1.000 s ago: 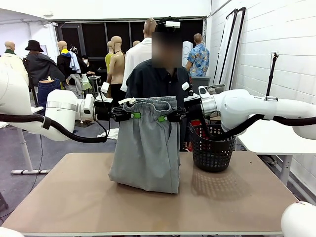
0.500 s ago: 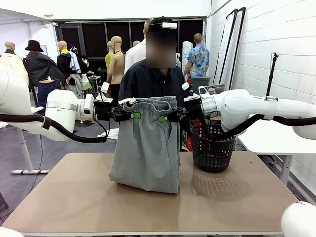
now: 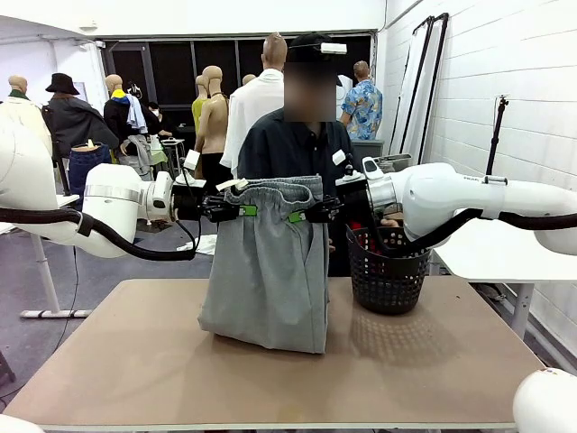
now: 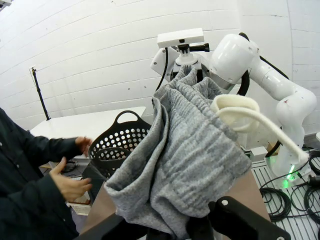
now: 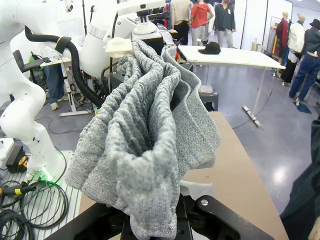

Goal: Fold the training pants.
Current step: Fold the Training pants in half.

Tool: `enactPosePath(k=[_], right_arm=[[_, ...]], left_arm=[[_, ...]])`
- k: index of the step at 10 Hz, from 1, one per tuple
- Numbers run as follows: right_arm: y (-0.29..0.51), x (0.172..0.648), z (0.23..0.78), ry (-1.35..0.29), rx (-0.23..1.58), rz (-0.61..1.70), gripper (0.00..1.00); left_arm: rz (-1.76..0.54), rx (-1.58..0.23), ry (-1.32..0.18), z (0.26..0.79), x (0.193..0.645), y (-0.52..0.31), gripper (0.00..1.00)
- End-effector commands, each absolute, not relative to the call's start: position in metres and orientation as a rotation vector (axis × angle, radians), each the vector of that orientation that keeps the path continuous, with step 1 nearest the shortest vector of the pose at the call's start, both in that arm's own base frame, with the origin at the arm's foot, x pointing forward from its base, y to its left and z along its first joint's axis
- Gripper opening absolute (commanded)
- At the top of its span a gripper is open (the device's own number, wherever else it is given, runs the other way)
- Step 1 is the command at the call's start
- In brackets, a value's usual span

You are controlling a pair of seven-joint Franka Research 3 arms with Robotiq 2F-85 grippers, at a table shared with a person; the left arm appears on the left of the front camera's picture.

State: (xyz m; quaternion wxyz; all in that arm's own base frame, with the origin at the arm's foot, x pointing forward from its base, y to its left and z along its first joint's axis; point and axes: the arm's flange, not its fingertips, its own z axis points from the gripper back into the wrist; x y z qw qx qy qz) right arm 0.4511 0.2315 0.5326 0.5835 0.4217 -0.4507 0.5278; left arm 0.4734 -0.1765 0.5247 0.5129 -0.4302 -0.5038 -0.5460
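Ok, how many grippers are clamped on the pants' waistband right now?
2. The left gripper pinches the waistband's left end and the right gripper its right end, holding the training pants up with the bottom fold on the table.

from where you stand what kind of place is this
Probably a robotics lab or data-collection workshop for clothes handling: painted brick walls, other work tables, and the training pants hung between the left gripper and right gripper.

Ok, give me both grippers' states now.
Left gripper: shut on the training pants waistband.
Right gripper: shut on the waistband's other end.
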Motion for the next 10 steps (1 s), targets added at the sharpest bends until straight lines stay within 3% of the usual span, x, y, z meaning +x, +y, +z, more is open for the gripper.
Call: enactPosePath(k=[1, 10], right_arm=[[0.232, 0.451, 0.533, -1.052, 0.984, 1.232, 0.00], [0.241, 0.478, 0.547, -1.032, 0.922, 1.250, 0.00]], left_arm=[[-1.313, -1.035, -1.212, 0.525, 0.473, -0.176, 0.00], [-1.186, -0.927, -1.260, 0.529, 0.484, -0.189, 0.00]])
